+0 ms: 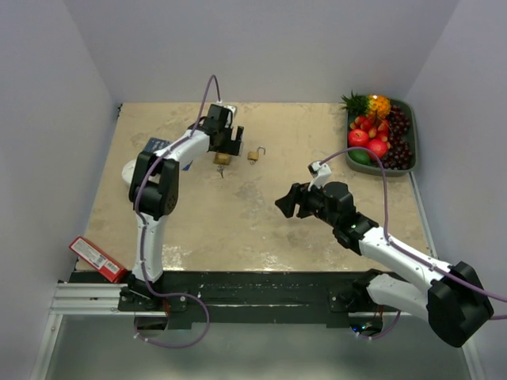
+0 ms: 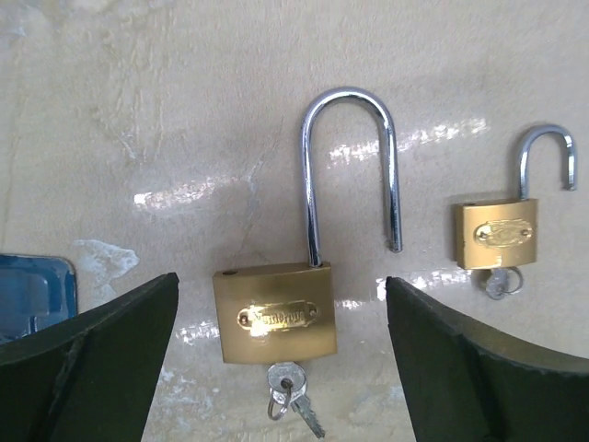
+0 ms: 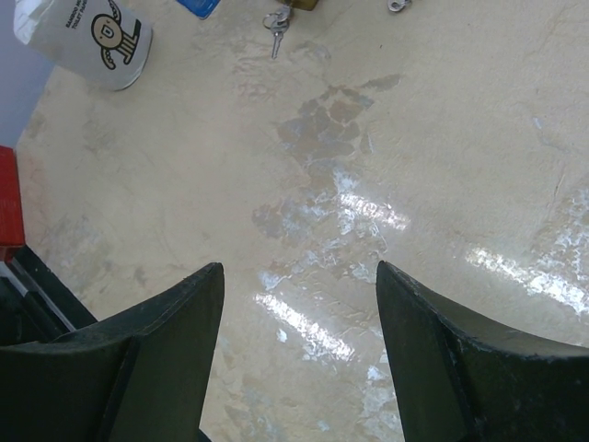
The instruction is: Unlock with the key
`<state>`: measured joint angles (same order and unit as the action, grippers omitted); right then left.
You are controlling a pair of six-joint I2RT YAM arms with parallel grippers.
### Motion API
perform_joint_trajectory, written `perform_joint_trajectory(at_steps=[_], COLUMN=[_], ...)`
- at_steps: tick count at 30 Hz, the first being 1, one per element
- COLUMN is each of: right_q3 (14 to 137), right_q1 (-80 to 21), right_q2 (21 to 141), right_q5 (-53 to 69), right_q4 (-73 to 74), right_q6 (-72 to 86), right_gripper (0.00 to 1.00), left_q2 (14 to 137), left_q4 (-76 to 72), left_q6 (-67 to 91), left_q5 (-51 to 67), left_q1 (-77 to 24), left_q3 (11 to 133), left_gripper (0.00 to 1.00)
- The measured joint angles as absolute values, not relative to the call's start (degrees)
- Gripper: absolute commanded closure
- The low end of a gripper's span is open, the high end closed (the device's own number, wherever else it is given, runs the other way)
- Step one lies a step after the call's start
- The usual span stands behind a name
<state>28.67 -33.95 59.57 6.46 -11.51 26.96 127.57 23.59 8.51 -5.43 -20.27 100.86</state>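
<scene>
Padlock: the large padlock (image 2: 274, 313) lies flat on the bench (image 2: 138, 110), a little left of centre near the left arm. One leg of its shackle (image 2: 350, 166) is clear of the brass body. The small padlock (image 2: 494, 233) lies just beside it, to the right in the left wrist view, and it too is open.
Key: the key (image 2: 285, 378) sits in the keyhole at the body's lower edge, with a spare key (image 2: 308, 419) dangling from the same ring.
Left tool: the left tool (image 2: 281, 281) hangs over the large padlock, its jaws wide apart on either side of the body. It touches nothing and holds nothing.
Right tool: the right tool (image 3: 299, 267) is spread wide over bare bench, well apart from both locks, and is empty.
Step in hand: the lock looks sprung, so the step is probably to back the left tool away cleanly.
Doing it well: lift straight up, keeping both jaws spread and level so neither clips the brass body.
Risk: a sideways drift could nudge the key or push the shackle back towards its hole.
</scene>
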Motion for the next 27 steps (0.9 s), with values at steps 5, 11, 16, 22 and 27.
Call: perform_joint_trajectory(at_steps=[5,11,16,22,27], right_q3=[28.9,28.9,29.3,31.3,33.0], right_q1=[-33.6,-29.2,-24.6,-20.5,-20.2], right_q2=[61.1,62.5,62.5,59.4,52.5], right_q5=[6.2,7.1,7.1,5.3,0.7], right_q4=[-12.3,-14.8,-15.4,-12.4,-9.6], right_q6=[27.0,27.8,28.0,26.8,24.4], right_gripper=[0.29,0.28,0.28,0.28,0.28], left_q2=[121.6,103.9,92.4,79.2,67.0], left_q4=[19.9,7.3,-2.4,-10.5,-13.3], left_q6=[8.4,9.0,11.8,16.1,17.0], left_q5=[-5.3,-5.3,-4.3,-3.6,-4.1], left_q1=[-20.4,-21.0,-20.4,-16.6,-16.8], left_q3=[96.5,78.0,68.1,54.0,46.5], left_gripper=[0.01,0.01,0.01,0.01,0.01])
